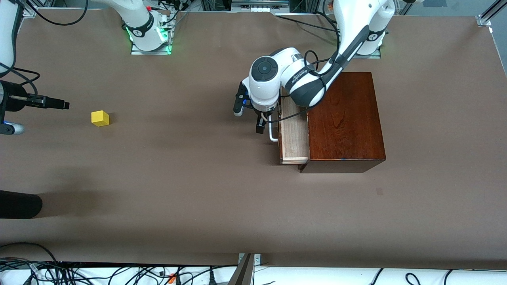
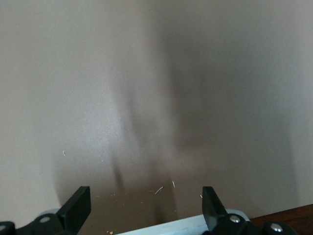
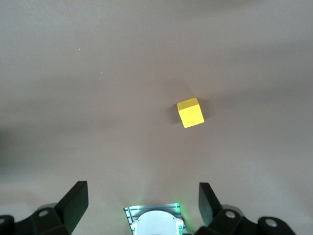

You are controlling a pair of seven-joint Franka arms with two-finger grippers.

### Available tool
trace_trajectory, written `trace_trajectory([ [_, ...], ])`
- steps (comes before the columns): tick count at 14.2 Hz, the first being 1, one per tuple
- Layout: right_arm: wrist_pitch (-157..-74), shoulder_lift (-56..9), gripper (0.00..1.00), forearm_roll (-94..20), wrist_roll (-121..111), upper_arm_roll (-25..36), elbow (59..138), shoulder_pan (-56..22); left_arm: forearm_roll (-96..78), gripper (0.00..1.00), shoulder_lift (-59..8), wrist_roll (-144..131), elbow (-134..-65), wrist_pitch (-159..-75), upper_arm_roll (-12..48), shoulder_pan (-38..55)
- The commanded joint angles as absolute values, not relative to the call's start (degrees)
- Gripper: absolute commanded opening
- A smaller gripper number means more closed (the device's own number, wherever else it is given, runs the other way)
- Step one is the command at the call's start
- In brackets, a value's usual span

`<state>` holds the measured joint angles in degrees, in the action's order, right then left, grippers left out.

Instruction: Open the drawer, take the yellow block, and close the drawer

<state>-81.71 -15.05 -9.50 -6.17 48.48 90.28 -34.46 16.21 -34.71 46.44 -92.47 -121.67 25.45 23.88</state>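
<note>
The mahogany box [image 1: 345,120] stands toward the left arm's end of the table. Its drawer [image 1: 294,132] is pulled partly out, showing pale wood. My left gripper [image 1: 264,124] is open at the white handle [image 1: 273,133], not gripping it. In the left wrist view the handle bar [image 2: 171,226] lies between the spread fingers [image 2: 78,208] of the left gripper [image 2: 144,208]. The yellow block [image 1: 100,118] sits on the bare table toward the right arm's end. My right gripper [image 1: 39,116] is open and empty, up in the air beside the block. The block also shows in the right wrist view [image 3: 190,112], ahead of the right gripper [image 3: 142,205].
The brown table [image 1: 190,178] spreads wide between the block and the box. A dark rounded object [image 1: 18,205] lies at the table edge near the front camera. Cables run along the front edge. The right arm's base [image 1: 148,35] glows green.
</note>
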Motion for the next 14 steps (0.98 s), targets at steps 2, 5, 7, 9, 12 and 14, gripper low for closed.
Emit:
trace_trajectory([
  [2, -80.07, -7.23, 1.00, -2.74, 3.23, 31.34, 90.88, -24.73, 19.07, 1.00, -34.98, 45.79, -91.23, -117.62, 24.35, 23.82],
  [5, -80.42, -4.40, 1.00, -1.85, 5.45, 20.77, 92.11, -16.37, 19.07, 1.00, -34.81, 44.92, -91.06, -115.06, 24.26, 23.29],
  [7, -80.94, -3.43, 1.00, -0.62, 5.45, 12.44, 92.28, -9.53, 19.07, 1.00, -34.63, 44.30, -90.70, -113.39, 24.26, 23.29],
  [9, -82.26, -1.94, 1.00, 0.87, 5.45, 3.99, 93.07, -3.02, 19.07, 1.00, -34.10, 44.21, -90.62, -111.63, 23.73, 22.94],
  [12, -83.32, -1.23, 1.00, 1.41, 5.28, -1.75, 93.60, 1.84, 18.98, 1.00, -33.49, 43.95, -90.35, -109.78, 23.73, 21.98],
  [14, -84.46, -1.23, 1.00, 1.49, 4.57, -1.76, 93.43, 1.84, 18.98, 1.00, -33.40, 43.16, -90.35, -109.60, 23.73, 21.53],
])
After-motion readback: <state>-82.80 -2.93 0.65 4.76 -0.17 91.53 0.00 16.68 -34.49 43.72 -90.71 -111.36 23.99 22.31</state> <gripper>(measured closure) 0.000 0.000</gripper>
